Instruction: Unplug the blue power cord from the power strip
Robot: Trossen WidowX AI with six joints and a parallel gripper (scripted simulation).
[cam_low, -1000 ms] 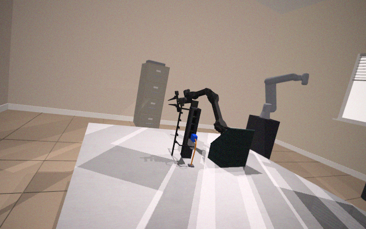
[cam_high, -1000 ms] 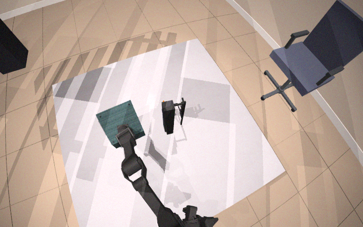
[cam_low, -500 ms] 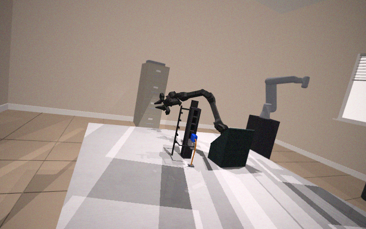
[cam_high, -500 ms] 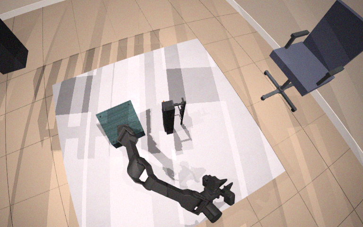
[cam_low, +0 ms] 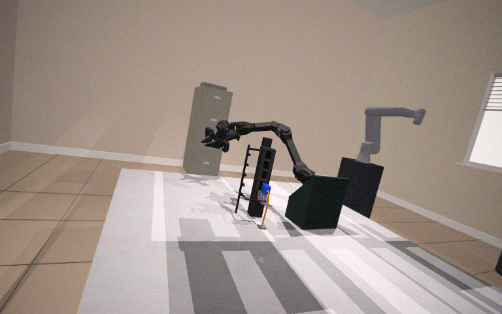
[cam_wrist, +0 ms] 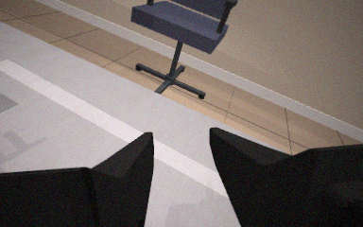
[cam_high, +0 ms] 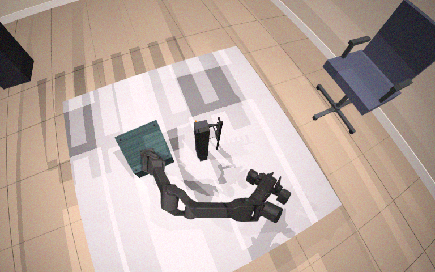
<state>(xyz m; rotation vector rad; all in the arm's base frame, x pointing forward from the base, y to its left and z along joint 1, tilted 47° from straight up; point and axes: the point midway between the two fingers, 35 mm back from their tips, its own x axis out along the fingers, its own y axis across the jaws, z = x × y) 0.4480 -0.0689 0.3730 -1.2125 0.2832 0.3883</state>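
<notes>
The black power strip stands upright, with its sockets visible in the exterior view. The blue plug sits against its socket face in the lower half. An orange cord runs from the plug down to a small dark base. The plug is hidden behind the strip in the top view. My gripper is partly open, with nothing between its fingers. It is in the air well away from the plug and strip and points away from them. The wrist view shows neither plug nor strip.
A thin black rack with pegs stands beside the strip. A dark green block bears the arm's base. An office chair stands beyond the white surface. A filing cabinet stands by the wall.
</notes>
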